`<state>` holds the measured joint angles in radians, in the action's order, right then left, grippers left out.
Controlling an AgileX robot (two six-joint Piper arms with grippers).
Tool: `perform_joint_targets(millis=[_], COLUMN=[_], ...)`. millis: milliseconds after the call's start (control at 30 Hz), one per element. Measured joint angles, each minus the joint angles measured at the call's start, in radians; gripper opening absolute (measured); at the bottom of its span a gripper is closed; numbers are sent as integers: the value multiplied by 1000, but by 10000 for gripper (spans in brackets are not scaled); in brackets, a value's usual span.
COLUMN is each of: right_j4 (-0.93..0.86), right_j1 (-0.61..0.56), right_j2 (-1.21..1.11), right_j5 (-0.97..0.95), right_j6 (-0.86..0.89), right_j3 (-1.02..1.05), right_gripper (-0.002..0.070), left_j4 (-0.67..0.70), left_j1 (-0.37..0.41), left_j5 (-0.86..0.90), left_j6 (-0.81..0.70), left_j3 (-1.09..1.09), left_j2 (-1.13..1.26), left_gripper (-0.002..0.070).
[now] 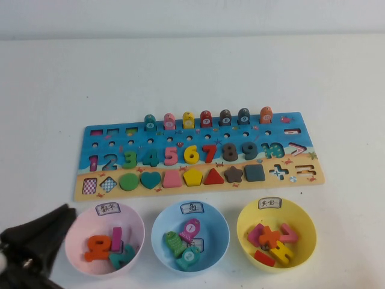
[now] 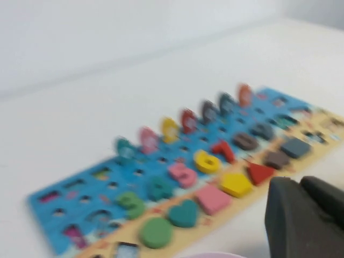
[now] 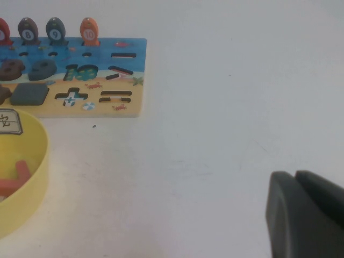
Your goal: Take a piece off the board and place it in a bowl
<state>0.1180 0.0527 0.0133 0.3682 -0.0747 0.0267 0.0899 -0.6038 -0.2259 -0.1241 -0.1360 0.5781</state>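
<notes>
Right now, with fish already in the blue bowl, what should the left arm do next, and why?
Probably nothing more than settle back: the green fish lies in the blue bowl, the left gripper sits shut and empty beside the pink bowl, and the right gripper is parked, off the board.

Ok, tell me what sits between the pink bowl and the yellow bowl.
In the high view, the light blue bowl sits between the pink bowl and the yellow bowl, holding fish pieces, including the green fish.

Bare white lab-style tabletop (image 1: 192,72)
</notes>
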Motion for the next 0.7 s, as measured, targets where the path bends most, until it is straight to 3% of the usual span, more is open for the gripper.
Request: perform_joint_targets(millis=[200,333,533,700], right_j4=[0,0,0,0], right_j1=[0,0,0,0], right_j2=[0,0,0,0], right_j5=[0,0,0,0], right_j6=[0,0,0,0], right_j3=[0,0,0,0], right_gripper=[-17,-17,-17,-17], left_j4=[-8,-26,-60,-90], left_j1=[232,341,454,480], left_j5=[-7,93,289,486], left_j6=[11,38,40,42], left_j3=[146,160,160,161], left_j2=[-308,-457,-581,-588], left_gripper=[-1,-1,-1,-1])
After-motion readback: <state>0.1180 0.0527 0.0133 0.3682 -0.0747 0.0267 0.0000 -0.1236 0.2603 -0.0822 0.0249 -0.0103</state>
